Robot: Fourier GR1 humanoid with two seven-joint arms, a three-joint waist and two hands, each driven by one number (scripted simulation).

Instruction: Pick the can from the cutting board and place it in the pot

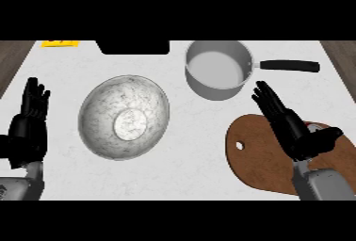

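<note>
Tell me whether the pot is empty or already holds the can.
Empty. The pot shows only a bare pale inside. The can is barely visible, still at the cutting board, behind the open right hand.

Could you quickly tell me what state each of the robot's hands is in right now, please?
Left hand: open, fingers straight, resting at the left edge of the counter, holding nothing.
Right hand: open, fingers straight, over the cutting board, holding nothing.
</note>
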